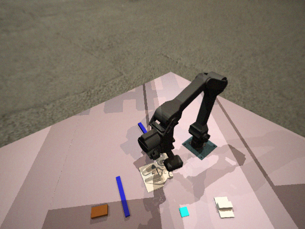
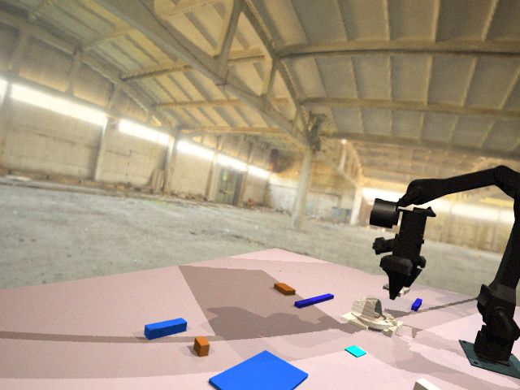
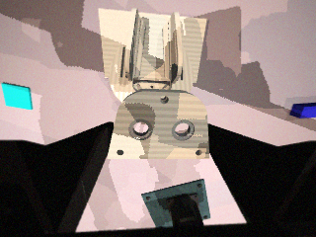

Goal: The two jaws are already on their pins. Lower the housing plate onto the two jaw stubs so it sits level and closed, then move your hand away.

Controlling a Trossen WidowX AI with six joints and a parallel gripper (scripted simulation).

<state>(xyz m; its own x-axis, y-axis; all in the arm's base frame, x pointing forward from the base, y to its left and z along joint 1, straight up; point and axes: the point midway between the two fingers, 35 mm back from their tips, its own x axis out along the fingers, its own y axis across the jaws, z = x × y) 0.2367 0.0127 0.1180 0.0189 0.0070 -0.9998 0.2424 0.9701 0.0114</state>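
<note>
The cream housing plate (image 3: 163,111) (image 2: 404,291), with two large round holes, is held between the fingers of my gripper (image 3: 159,127) (image 2: 401,289). The plate looks about level and hangs above the table. Beyond its rounded edge in the wrist view stands the cream base (image 3: 111,30) (image 1: 149,188) (image 2: 350,319), bearing two upright jaws (image 3: 178,44) (image 2: 366,308). In the wrist view the plate overlaps the near end of the base. In the exterior view a gap shows between the held plate and the base. The jaw stubs are not clearly visible.
Blue bars (image 1: 122,197) (image 1: 142,127), an orange block (image 1: 99,211), a cyan tile (image 1: 184,211) (image 2: 355,351) and a cream stepped block (image 1: 223,205) lie around the base. The exterior view also shows a blue slab (image 2: 260,373), a blue block (image 2: 166,328) and a small orange block (image 2: 201,346).
</note>
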